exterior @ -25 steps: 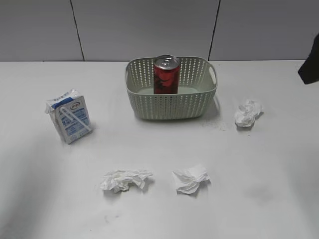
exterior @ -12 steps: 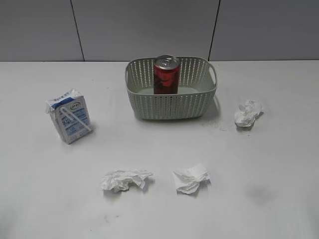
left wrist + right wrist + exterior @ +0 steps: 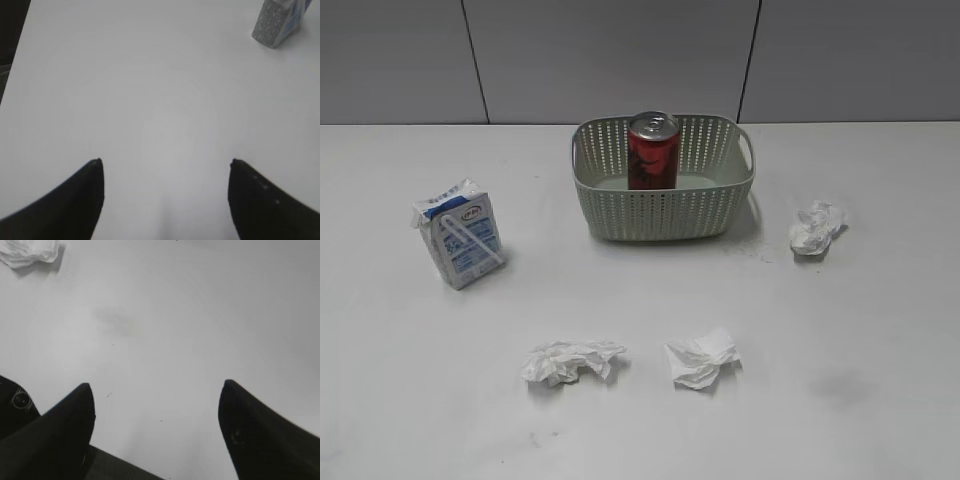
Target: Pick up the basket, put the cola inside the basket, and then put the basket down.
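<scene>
- Left gripper (image 3: 165, 162): released, jaws spread wide, nothing between them, only bare table (image 3: 150, 75) below; milk carton (image 3: 280, 20) far ahead and to its right.
- Right gripper (image 3: 156, 385): likewise released and empty; crumpled tissue (image 3: 27, 251) ahead to its left.
- Neither gripper anywhere near the basket (image 3: 663, 180), well beyond both, resting flat on the table.
- Cola (image 3: 653, 150) upright inside the basket, near its middle.
- Judged as finished: nothing left but parking.
- For a clean end: keep both arms low, jaws apart, clear of basket and tissues; no nudging of the rim, no tipping of the tall can.
</scene>
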You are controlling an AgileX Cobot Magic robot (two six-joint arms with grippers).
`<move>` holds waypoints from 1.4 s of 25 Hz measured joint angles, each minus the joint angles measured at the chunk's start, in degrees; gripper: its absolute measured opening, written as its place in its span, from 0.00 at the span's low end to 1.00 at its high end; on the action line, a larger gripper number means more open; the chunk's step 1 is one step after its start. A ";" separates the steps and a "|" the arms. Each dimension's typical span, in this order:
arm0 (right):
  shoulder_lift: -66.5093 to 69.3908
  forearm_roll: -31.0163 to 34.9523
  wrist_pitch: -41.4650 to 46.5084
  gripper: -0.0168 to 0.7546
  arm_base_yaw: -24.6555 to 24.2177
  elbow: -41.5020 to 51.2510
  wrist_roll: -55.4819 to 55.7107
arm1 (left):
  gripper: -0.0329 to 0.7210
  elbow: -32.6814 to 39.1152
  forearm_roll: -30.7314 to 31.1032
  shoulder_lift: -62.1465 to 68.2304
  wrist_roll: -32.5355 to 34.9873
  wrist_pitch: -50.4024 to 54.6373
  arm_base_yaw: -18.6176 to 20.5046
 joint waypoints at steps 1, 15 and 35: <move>-1.87 0.57 -0.38 0.78 0.00 0.13 0.00 | 0.82 0.39 -0.49 -1.31 0.36 0.13 0.00; -21.28 4.39 4.53 0.78 0.00 -0.82 0.05 | 0.63 0.75 -5.28 -18.64 6.08 0.11 0.00; -36.12 4.14 10.33 0.78 0.00 0.34 0.05 | 0.35 0.75 -6.08 -18.95 6.44 0.18 1.84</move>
